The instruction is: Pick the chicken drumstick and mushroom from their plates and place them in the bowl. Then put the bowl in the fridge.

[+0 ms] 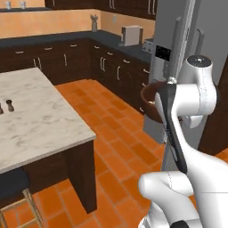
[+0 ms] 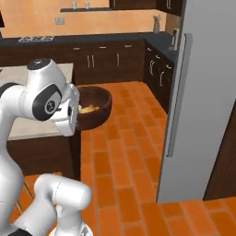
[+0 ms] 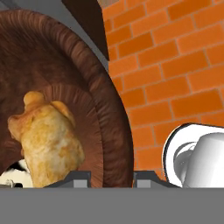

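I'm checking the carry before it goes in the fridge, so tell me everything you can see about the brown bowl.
The bowl is round, deep and dark brown, wood-like with fine ribbing, its inside lighter. It hangs in the air over the orange tile floor, beside the open fridge, with the gripper shut on its rim. The chicken drumstick lies inside, and something pale shows under it.

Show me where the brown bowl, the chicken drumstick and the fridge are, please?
bowl (image 2: pixel 102 105): right base view, on its dark outer wall.
chicken drumstick (image 3: pixel 50 140): hand view, on its golden crust, inside the bowl.
fridge (image 2: pixel 203 92): right base view, on its grey door.
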